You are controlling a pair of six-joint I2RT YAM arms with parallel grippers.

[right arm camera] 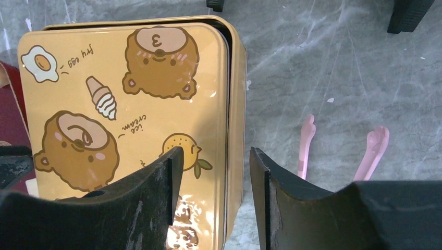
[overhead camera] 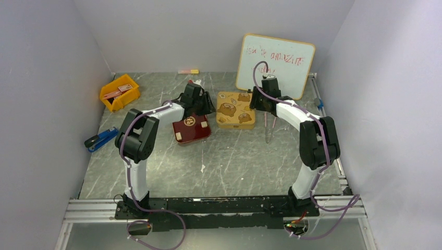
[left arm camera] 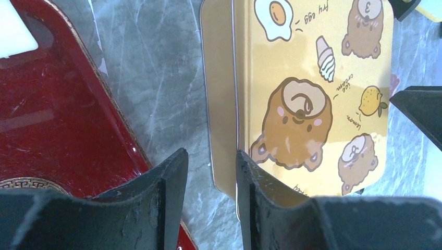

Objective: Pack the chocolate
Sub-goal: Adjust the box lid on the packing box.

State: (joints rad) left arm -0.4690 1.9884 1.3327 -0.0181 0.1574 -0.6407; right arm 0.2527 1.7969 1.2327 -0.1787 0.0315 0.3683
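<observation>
Top external view: pale tan chocolate pieces (overhead camera: 179, 136) sit at corners of the dark red tray (overhead camera: 195, 133). Just beyond, left gripper (left arm camera: 210, 156) and right gripper (right arm camera: 216, 153), fingers spread, straddle opposite edges of the lidded gold bear-printed tin (overhead camera: 236, 110); pink tongs (right arm camera: 306, 148) lie alongside.

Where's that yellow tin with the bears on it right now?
In the overhead view the gold bear tin sits toward the back of the table, just right of the dark red tray and in front of the whiteboard.
</observation>
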